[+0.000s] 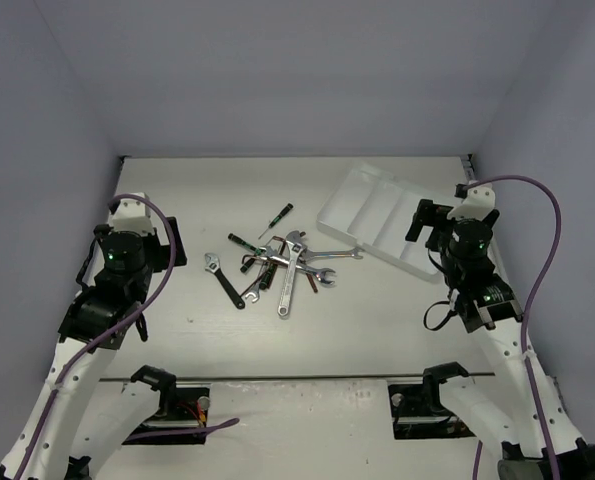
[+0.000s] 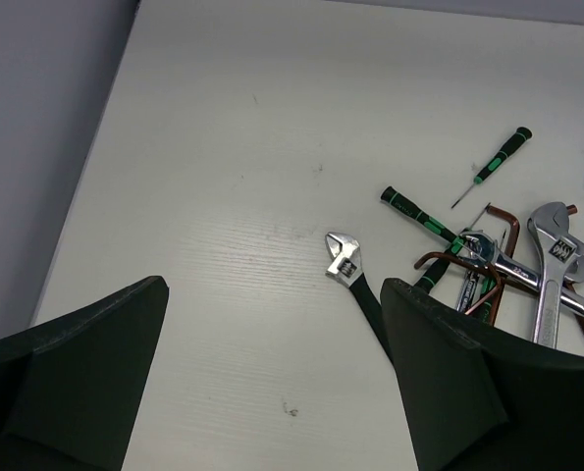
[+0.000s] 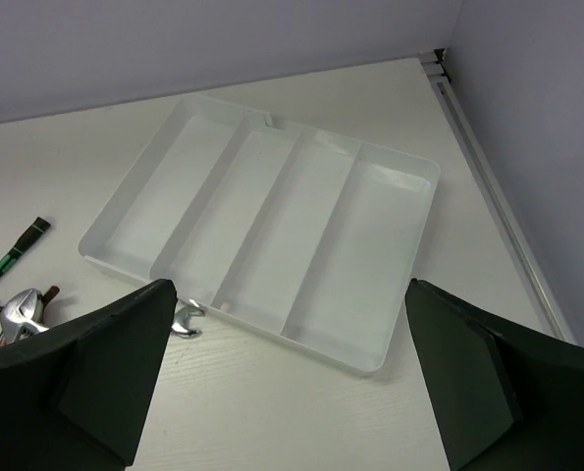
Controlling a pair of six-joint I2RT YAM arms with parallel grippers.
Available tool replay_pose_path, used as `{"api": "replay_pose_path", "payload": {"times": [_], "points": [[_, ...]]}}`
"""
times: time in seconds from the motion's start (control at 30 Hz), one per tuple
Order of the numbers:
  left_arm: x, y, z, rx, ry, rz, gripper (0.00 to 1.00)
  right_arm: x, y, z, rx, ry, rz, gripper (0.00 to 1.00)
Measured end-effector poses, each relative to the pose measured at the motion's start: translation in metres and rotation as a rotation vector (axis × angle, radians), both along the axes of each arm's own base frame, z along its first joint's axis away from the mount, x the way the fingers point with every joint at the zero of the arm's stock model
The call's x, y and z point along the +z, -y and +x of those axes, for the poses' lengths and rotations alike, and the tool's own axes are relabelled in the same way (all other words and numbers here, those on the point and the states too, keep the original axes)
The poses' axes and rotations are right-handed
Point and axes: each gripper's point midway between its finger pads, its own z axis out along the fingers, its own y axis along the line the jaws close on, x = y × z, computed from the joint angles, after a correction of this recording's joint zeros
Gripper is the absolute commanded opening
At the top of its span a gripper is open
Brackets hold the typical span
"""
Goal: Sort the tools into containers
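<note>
The tools lie in a loose pile (image 1: 282, 265) mid-table. A black-handled adjustable wrench (image 2: 347, 263) lies at the pile's left. Green-and-black screwdrivers (image 2: 498, 157), reddish-brown hex keys (image 2: 503, 221) and silver wrenches (image 2: 555, 285) lie to its right. The white four-compartment tray (image 3: 409, 172) sits far right (image 1: 329, 215), and all its compartments show empty. My left gripper (image 2: 272, 392) (image 1: 173, 245) is open and empty above bare table, left of the pile. My right gripper (image 3: 287, 392) is open and empty just before the tray's near edge (image 1: 422, 222).
A silver wrench end (image 3: 185, 319) pokes out by the tray's near-left corner. One screwdriver (image 1: 277, 218) lies apart behind the pile. Grey walls close in the table on three sides, with a metal rail (image 3: 488, 186) along the right edge.
</note>
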Motion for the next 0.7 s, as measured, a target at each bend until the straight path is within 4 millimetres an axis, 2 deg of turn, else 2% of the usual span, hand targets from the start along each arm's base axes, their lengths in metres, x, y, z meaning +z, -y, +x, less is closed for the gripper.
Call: {"api": "replay_pose_path", "payload": {"times": [0.17, 0.33, 0.4, 0.5, 0.6, 0.7], "points": [[0.0, -0.001, 0.0, 0.005, 0.0, 0.002, 0.88, -0.018, -0.011, 0.011, 0.024, -0.055, 0.048, 1.0], [-0.002, -0.001, -0.001, 0.006, 0.0, 0.002, 0.88, -0.058, -0.038, 0.03, 0.074, -0.2, 0.13, 1.0], [-0.003, -0.002, -0.003, 0.006, -0.002, 0.003, 0.88, -0.078, -0.058, 0.035, 0.104, -0.272, 0.144, 1.0], [-0.005, -0.003, -0.005, 0.008, -0.009, 0.007, 0.88, -0.104, -0.096, 0.031, 0.152, -0.36, 0.146, 0.99], [-0.009, -0.004, -0.008, 0.009, -0.027, 0.013, 0.88, -0.122, -0.136, 0.021, 0.176, -0.421, 0.171, 0.92], [-0.012, -0.005, -0.011, 0.008, -0.043, 0.017, 0.88, -0.135, -0.175, 0.021, 0.168, -0.455, 0.193, 0.87]]}}
